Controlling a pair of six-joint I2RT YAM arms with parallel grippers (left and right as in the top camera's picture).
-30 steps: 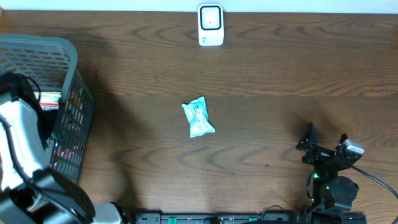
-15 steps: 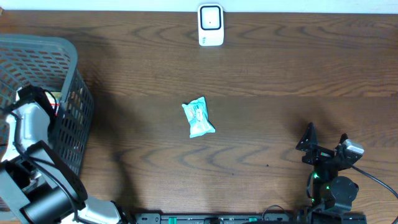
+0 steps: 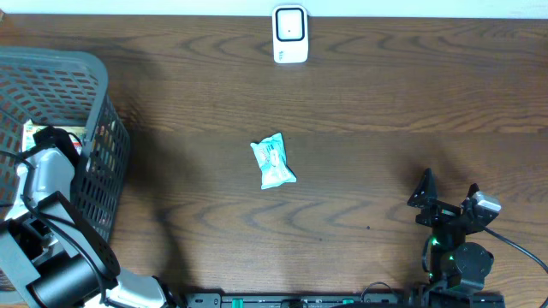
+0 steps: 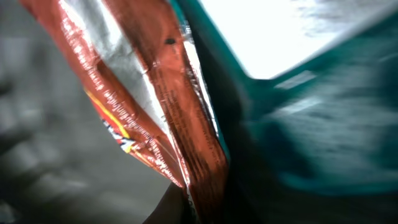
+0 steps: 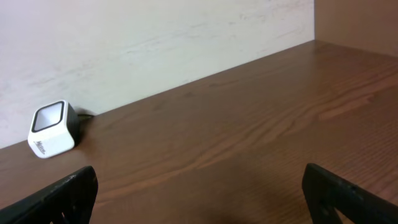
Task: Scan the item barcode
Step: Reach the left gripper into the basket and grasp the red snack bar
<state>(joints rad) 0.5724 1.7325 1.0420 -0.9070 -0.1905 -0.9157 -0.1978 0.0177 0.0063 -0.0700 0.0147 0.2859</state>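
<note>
the teal packet (image 3: 273,162) lies mid-table, with the white scanner (image 3: 290,34) at the middle of the far edge. the left claw (image 3: 43,139) is closed down in the grey basket (image 3: 96,94) at the left edge, close against a red wrapper (image 4: 155,106); whether it grips that i cannot tell. the right claw (image 3: 445,192) rests open near the front right corner.

Scanner (image 3: 290,34): one, at twelve o'clock
Basket (image 3: 96,81): one, at nine o'clock
Teal packet (image 3: 274,162): one, mid-table
Arms: two; right arm (image 3: 455,257) at five, left arm (image 3: 41,180) at eight
</note>
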